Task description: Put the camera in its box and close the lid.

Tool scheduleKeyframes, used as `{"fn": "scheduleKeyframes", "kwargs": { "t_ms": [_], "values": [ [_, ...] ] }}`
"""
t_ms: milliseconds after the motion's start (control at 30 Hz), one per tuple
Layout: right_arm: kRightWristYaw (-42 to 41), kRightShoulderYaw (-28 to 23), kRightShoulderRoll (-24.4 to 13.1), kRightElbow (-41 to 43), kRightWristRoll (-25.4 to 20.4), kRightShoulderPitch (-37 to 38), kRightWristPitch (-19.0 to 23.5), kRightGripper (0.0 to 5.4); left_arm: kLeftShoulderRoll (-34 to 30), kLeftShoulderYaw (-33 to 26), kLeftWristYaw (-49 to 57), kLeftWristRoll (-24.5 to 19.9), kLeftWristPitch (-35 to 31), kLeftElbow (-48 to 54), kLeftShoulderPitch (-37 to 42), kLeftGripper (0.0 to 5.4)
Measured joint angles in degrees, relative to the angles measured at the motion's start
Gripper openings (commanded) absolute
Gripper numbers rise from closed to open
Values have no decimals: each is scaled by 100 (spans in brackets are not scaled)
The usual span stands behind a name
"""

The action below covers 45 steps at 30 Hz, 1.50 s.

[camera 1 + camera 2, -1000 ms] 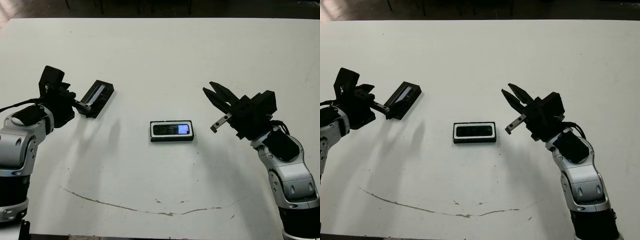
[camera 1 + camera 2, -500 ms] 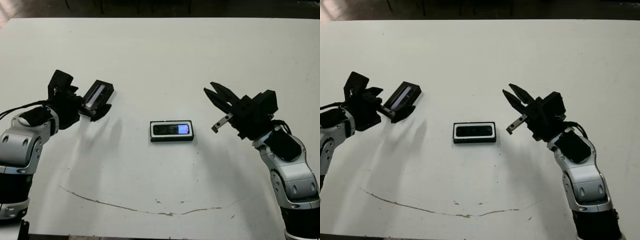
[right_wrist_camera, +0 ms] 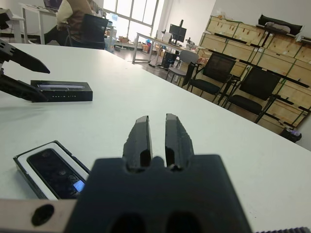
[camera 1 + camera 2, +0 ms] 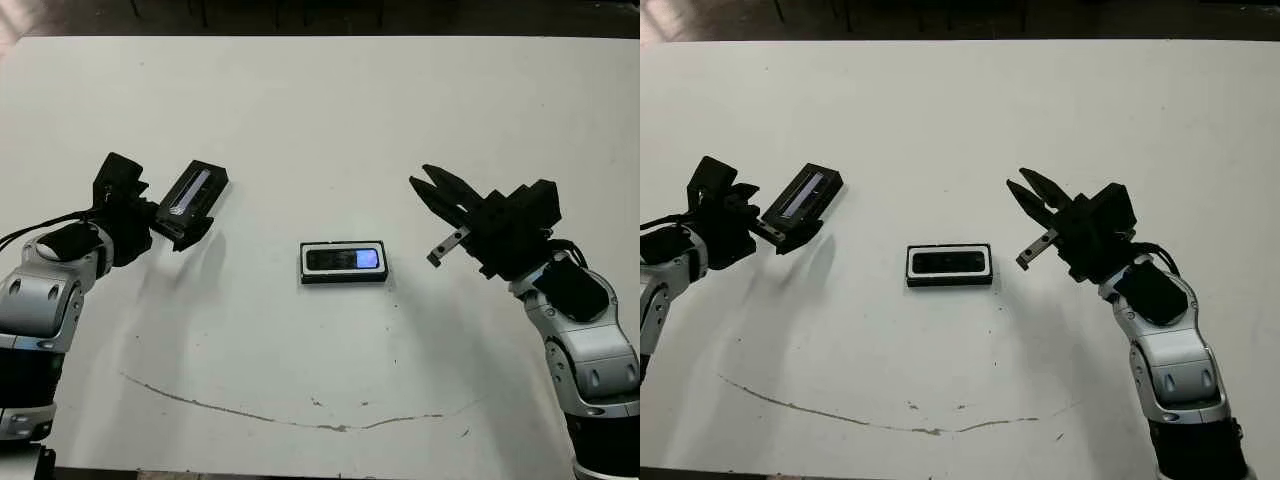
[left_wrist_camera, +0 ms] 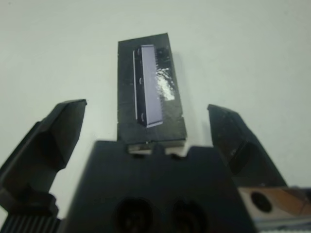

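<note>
The left hand (image 5: 146,131) is spread wide with the lid (image 4: 193,194) between its fingers. The right hand (image 3: 158,138) is pinched narrow. Between the hands, the camera (image 4: 343,260) lies in the box (image 4: 304,262).

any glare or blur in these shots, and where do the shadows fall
Left wrist view: a glare patch on the lid, and the near gripper body is blurred. Right wrist view: gripper body soft, room beyond sharp. Left eye view: a bluish-white patch on the camera; soft arm shadows on the table.

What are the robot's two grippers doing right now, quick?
Left gripper: open, with a finger on each side of the lid, not squeezing it.
Right gripper: closed, holding nothing.
</note>
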State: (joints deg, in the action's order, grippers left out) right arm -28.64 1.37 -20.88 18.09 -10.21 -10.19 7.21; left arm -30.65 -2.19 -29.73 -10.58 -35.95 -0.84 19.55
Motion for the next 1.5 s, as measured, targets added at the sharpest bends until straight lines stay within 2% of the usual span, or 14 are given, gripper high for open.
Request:
{"fn": "scheduleKeyframes", "kwargs": {
  "t_ms": [100, 333, 833, 933, 1367, 1500],
  "values": [
    [1, 0, -4, 8, 4, 1, 0, 0, 117, -67, 10, -105, -41, -26, -12, 538],
    [1, 1, -34, 47, 48, 9, -2, 0, 568, -317, 458, -396, -703, 60, -12, 538],
    [-20, -14, -67, 112, -24, 43, 52, 0, 649, -129, 836, -153, -730, 141, -21, 538],
    [-38, -27, -83, 89, -23, 49, 36, 0, 678, -138, 920, -131, -725, 164, -35, 500],
    [-76, -37, -87, 5, -89, 57, 38, 0, 1305, -513, 1620, -125, -150, 225, -232, 195],
    [-77, -44, -88, -10, -90, 57, 36, 0, 1360, -623, 1642, -158, -75, 170, -232, 150]
  ]
}}
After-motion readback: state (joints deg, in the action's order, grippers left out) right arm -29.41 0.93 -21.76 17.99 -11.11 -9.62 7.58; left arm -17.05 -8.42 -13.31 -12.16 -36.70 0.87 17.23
